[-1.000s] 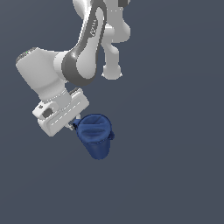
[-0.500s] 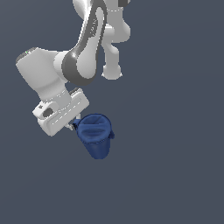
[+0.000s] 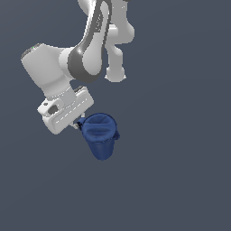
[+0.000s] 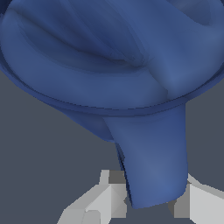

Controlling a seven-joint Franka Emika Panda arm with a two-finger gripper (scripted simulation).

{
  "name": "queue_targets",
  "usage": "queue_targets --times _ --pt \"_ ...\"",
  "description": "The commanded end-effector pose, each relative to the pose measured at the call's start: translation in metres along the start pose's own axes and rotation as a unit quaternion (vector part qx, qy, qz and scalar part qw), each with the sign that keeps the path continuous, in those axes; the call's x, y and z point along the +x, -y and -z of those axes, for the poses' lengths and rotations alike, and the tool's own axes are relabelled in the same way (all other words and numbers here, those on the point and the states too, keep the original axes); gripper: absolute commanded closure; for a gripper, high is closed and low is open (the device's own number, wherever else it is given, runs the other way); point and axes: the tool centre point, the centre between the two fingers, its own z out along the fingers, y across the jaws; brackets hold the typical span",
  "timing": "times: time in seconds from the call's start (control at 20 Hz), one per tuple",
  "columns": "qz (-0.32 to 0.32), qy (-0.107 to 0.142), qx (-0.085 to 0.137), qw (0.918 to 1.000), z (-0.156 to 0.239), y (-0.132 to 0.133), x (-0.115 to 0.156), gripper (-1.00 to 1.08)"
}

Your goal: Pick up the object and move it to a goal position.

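The object is a dark blue tapered cup (image 3: 100, 134) with a wide round rim, seen in the exterior view just below the arm's white hand. My gripper (image 3: 79, 125) is at the cup's rim on the exterior view's left. In the wrist view the cup (image 4: 109, 65) fills most of the picture, and a blue tab-like part of it (image 4: 153, 166) sticks out between my two pale fingers (image 4: 107, 199). My gripper (image 4: 151, 199) is shut on that part. The cup hangs tilted from the gripper. No goal marker shows.
The white and grey arm (image 3: 90, 54) reaches down from the top of the exterior view. A plain dark grey-blue surface (image 3: 180, 180) lies all around, with no other objects in view.
The hand and the cup held in it have shifted slightly up and toward the exterior view's right. The grip has not changed.
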Motion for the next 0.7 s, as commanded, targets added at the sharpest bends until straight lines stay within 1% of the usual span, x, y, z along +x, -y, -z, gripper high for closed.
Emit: queue_targets --times 0.0,0.25,0.65 --pt "0.001 -0.001 -0.001 1.0 0.006 0.009 -0.001 1.08" --pt "0.001 0.0 -0.001 1.0 0.019 0.037 -0.006 1.08" --pt "0.0 0.002 -0.002 1.0 0.048 0.094 -0.016 1.08"
